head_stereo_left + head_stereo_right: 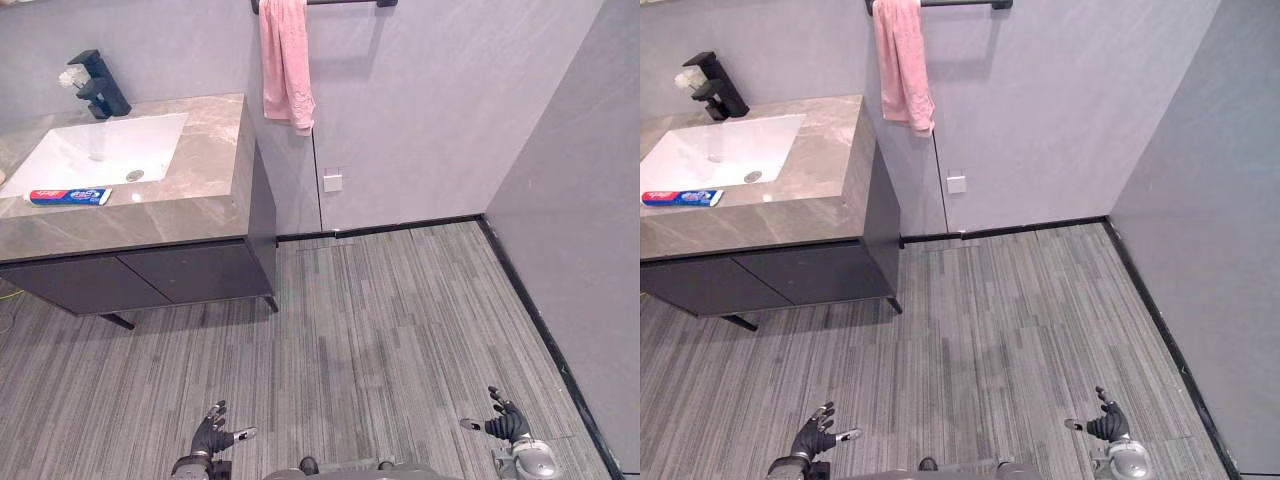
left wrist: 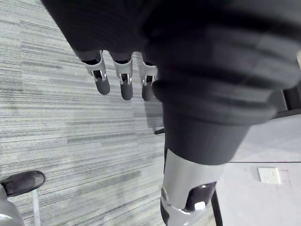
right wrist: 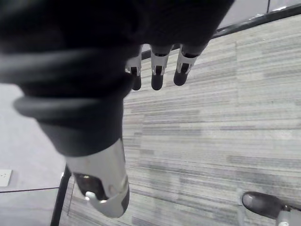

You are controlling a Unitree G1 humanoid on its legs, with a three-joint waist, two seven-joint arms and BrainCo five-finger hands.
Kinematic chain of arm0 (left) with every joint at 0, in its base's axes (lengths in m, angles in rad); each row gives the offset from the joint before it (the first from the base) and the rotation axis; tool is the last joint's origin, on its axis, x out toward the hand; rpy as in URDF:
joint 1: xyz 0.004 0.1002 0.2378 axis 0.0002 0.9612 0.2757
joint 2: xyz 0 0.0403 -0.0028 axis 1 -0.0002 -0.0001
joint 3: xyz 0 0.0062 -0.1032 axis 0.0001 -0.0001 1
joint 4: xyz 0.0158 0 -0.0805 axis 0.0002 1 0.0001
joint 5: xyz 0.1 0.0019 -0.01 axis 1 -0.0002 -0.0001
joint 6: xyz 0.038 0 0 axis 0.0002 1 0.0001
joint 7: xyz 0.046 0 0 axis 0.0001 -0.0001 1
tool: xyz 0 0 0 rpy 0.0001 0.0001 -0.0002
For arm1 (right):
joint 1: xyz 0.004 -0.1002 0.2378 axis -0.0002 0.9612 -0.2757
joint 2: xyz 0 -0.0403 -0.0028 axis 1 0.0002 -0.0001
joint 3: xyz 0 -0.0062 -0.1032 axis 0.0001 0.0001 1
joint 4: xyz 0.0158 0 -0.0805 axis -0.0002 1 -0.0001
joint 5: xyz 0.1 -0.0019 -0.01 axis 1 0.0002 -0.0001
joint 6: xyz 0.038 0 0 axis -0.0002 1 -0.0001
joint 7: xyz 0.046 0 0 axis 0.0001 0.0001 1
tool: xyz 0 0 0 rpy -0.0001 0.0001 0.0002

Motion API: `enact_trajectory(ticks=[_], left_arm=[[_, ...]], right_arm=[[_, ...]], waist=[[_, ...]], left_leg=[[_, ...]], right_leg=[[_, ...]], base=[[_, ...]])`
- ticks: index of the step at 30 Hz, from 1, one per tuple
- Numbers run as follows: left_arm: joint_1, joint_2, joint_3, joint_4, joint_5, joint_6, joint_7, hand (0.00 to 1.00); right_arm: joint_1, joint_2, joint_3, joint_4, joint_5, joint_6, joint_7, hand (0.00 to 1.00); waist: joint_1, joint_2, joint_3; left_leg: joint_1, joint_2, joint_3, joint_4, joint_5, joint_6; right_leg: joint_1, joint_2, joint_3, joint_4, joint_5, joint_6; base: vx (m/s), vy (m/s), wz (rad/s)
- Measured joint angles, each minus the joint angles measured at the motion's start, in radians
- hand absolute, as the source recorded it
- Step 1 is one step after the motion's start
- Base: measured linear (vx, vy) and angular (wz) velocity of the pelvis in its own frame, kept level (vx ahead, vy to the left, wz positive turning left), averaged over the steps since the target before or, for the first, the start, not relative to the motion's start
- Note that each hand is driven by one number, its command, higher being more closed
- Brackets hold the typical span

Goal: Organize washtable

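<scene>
Spanning the near and right of the scene, a grey striped plank floor (image 1: 400,320) is seen. At the far left, a grey marble-patterned washtable surface (image 1: 205,170) is carried on a dark cabinet (image 1: 180,272), with a white rectangular sink (image 1: 100,150) sunk into it. A pink cloth towel (image 1: 286,65) is hung against the grey wall (image 1: 430,110) just right of it, and a black angular faucet (image 1: 100,85) is set behind the sink. A red, white and blue toothpaste tube (image 1: 70,197) is laid flat on the surface by the sink's near edge. The left hand (image 1: 212,434) and right hand (image 1: 508,424) are held low over the floor, well apart from the washtable, fingers (image 2: 102,84) loosely straight and nothing held. The cabinet could be knocked by a misjudged approach. The slim tube could be nudged into the sink by a careless reach, or squeezed out of a loose pinch.
</scene>
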Motion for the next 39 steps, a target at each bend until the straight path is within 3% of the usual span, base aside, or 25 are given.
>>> enact_trajectory(ticks=[9,31,34,37,39], left_arm=[[-0.012,-0.004,0.02,0.018,-0.008,0.001,0.0,0.0],[-0.018,-0.009,0.018,0.038,-0.007,0.004,0.002,0.0],[-0.021,-0.009,0.018,0.037,-0.007,0.009,0.008,0.0],[-0.036,-0.01,0.017,0.027,-0.007,0.013,0.02,0.0],[-0.04,-0.01,0.008,0.01,-0.007,0.018,0.02,0.0]], right_arm=[[-0.023,0.019,-0.037,0.045,0.058,0.002,0.0,0.0],[-0.047,0.055,-0.038,0.074,0.06,0.02,0.0,0.0],[-0.06,0.056,-0.039,0.074,0.06,0.021,0.0,0.0],[-0.061,0.056,-0.039,0.074,0.06,0.024,0.0,0.0],[-0.067,0.055,-0.038,0.072,0.06,0.038,0.0,0.0]], waist=[[0.0,-0.013,-0.001],[0.004,-0.031,0.009],[0.015,-0.035,0.016],[0.024,-0.045,0.034],[0.025,-0.036,0.045]], left_leg=[[-0.001,0.0,-0.001,-0.002,0.003,0.0],[-0.023,0.001,0.066,-0.004,-0.005,0.004],[-0.041,0.001,0.102,0.01,-0.031,0.008],[-0.077,0.0,0.126,0.115,-0.103,0.022],[-0.09,0.002,0.135,0.184,-0.17,0.032]], right_leg=[[0.022,0.002,-0.003,-0.039,0.019,0.001],[-0.021,0.005,0.057,-0.067,0.047,0.006],[-0.057,0.004,0.09,-0.046,0.04,0.015],[-0.111,-0.01,0.11,0.079,-0.026,0.029],[-0.168,-0.022,0.104,0.238,-0.073,0.077]], base=[[0.0,-0.004,0.0],[-0.04,-0.017,-0.09],[0.05,0.004,-0.37],[0.13,0.034,-0.26],[0.12,0.044,-0.22]])
